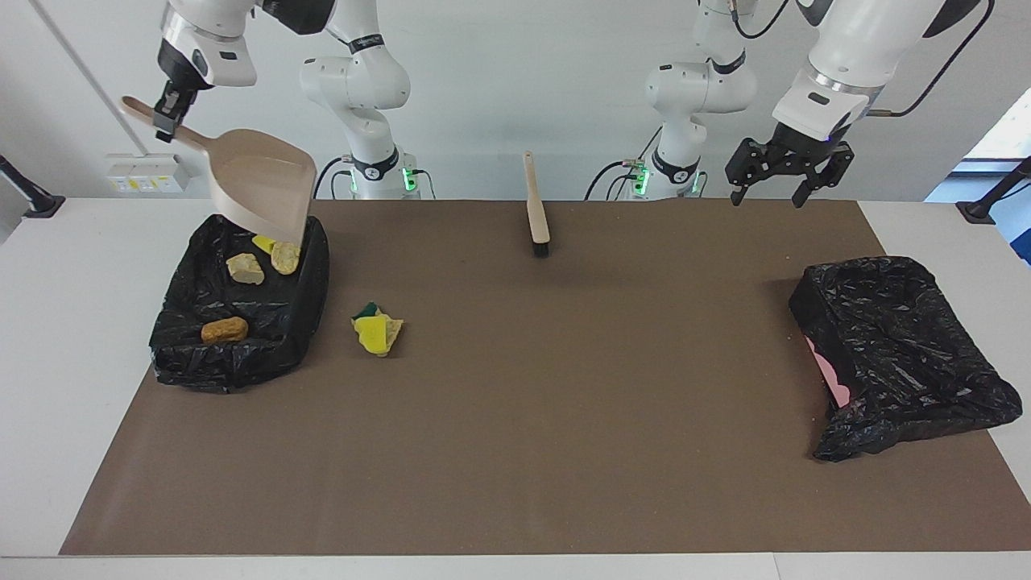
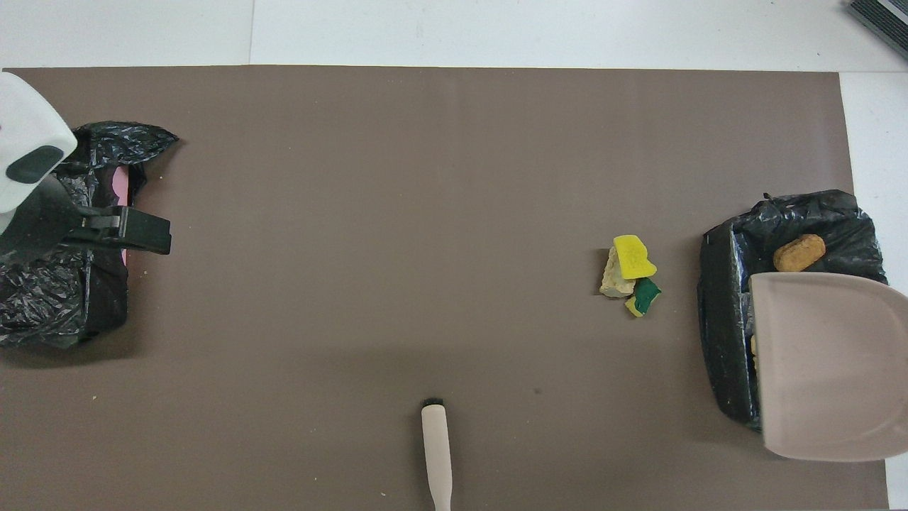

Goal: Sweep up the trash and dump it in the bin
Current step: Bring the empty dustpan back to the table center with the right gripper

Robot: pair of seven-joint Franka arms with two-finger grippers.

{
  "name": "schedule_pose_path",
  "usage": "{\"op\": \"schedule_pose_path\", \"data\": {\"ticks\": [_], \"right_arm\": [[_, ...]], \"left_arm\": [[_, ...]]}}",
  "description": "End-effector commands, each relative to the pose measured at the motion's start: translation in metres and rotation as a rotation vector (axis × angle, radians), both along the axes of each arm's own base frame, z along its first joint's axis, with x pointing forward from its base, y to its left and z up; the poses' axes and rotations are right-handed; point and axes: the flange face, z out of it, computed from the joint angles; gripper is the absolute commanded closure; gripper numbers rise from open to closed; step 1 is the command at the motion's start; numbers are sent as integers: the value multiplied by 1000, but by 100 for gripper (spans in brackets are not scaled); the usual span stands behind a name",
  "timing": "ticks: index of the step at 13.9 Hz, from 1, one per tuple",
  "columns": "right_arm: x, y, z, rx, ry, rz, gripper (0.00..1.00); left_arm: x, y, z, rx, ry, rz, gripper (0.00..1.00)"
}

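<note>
Holding the dustpan (image 1: 262, 192) by its handle, the right end effector (image 1: 167, 113) is clenched on the grip and raised over the bin (image 1: 310, 278) at its own arm's end of the surface (image 1: 515, 419). The pan hangs tilted, mouth down, directly below and beside that end effector, and it looks emptied. Under the pan's lip lie sponge chunks in the bin: a tan one (image 1: 245, 269), another tan one (image 1: 284, 257) with a sliver of yellow partly hidden beside it, and an orange-brown one (image 1: 225, 329) lower in the liner.

Outside the bin, toward the middle of the surface, a small pile of trash (image 1: 376, 329) remains: yellow, tan and green-backed pieces touching each other. I judge these to be light, soft and springy, prone to roll or bounce when pushed, so they suit sweeping more than pinching.

The brush (image 1: 536, 208) lies on the surface between the two arms, handle pointing toward the robots; its handle is the stiff, narrow place to take hold.

The left end effector (image 1: 780, 173) hangs released and empty, well apart from the brush, above the edge of the surface near the second bin (image 1: 902, 354).
</note>
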Motion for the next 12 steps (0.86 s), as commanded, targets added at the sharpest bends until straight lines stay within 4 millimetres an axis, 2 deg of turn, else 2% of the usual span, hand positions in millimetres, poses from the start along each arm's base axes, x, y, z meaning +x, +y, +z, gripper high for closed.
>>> {"op": "schedule_pose_path", "data": {"ticks": [1, 3, 5, 8, 12], "right_arm": [[10, 52, -12, 113, -101, -158, 100], [23, 96, -32, 202, -171, -298, 100], [50, 118, -43, 294, -222, -465, 100], [92, 160, -65, 333, -298, -651, 100], [130, 261, -130, 415, -357, -862, 100]], "left_arm": [[5, 26, 8, 7, -2, -55, 0], [3, 27, 13, 9, -16, -56, 0], [1, 28, 11, 11, -7, -55, 0], [-3, 28, 14, 10, -10, -51, 0], [-2, 29, 13, 10, -9, -46, 0]]}}
